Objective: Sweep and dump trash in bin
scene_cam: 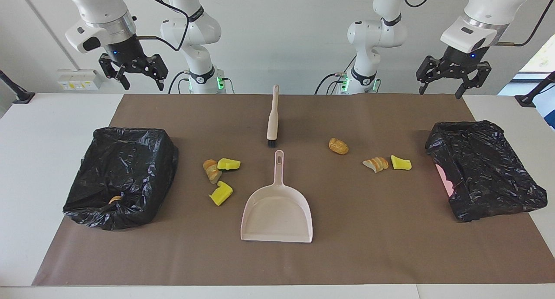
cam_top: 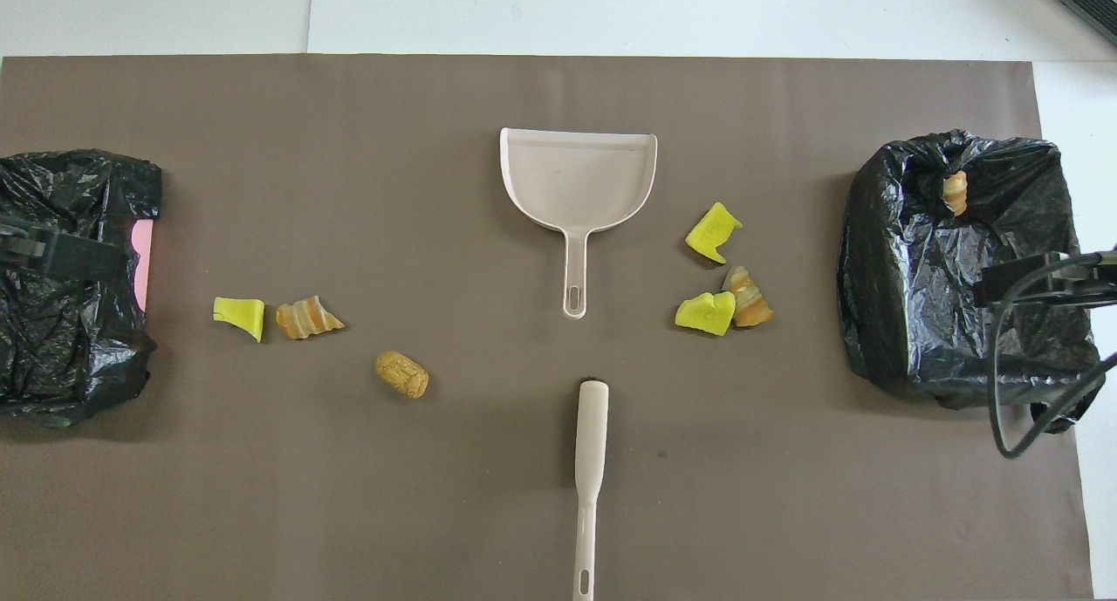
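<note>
Trash lies in two groups on the brown mat. Toward the right arm's end are a yellow sponge wedge (scene_cam: pixel 228 163), a bread slice (scene_cam: pixel 211 170) and another sponge wedge (scene_cam: pixel 221 193). Toward the left arm's end are a bread roll (scene_cam: pixel 338 146), sliced bread (scene_cam: pixel 376 164) and a sponge wedge (scene_cam: pixel 400 162). The pale pink dustpan (scene_cam: pixel 277 212) lies mid-table with its handle toward the robots. The beige brush (scene_cam: pixel 273 116) lies nearer the robots. A black-bagged bin (scene_cam: pixel 121 177) stands at each end, the other bin (scene_cam: pixel 481 169) by the left arm. My right gripper (scene_cam: pixel 143 85) and left gripper (scene_cam: pixel 440 92) hang open and empty above the table's two ends.
A small bread piece (cam_top: pixel 955 191) rests on the bag of the bin at the right arm's end. Pink shows through a gap in the bag (cam_top: pixel 142 261) of the other bin. The mat (cam_top: pixel 558 95) is bordered by white table.
</note>
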You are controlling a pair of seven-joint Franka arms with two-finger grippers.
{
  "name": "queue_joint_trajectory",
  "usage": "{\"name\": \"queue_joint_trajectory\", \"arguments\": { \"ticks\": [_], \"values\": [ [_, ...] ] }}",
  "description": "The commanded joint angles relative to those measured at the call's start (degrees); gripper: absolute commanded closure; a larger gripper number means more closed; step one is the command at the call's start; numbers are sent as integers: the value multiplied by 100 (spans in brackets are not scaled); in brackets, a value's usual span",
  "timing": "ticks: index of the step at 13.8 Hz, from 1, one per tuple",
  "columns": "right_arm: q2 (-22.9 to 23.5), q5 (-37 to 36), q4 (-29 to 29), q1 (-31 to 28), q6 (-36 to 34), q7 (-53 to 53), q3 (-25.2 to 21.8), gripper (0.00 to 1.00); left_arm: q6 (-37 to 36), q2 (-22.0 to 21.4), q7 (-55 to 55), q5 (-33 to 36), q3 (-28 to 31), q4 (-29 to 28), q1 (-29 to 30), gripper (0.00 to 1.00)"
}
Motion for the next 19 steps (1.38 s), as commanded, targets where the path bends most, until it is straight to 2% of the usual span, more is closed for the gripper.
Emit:
{"name": "queue_joint_trajectory", "arguments": {
  "ticks": [1, 19],
  "values": [
    [-145, 113, -189, -40, 152, 69, 20, 0, -25, -114, -3, -29, -30, -122, -12, 0],
    [-145, 113, -189, -40, 108, 77, 20, 0, -140, -263, -117, -29, -4, -342, 32, 0]
  ]
}}
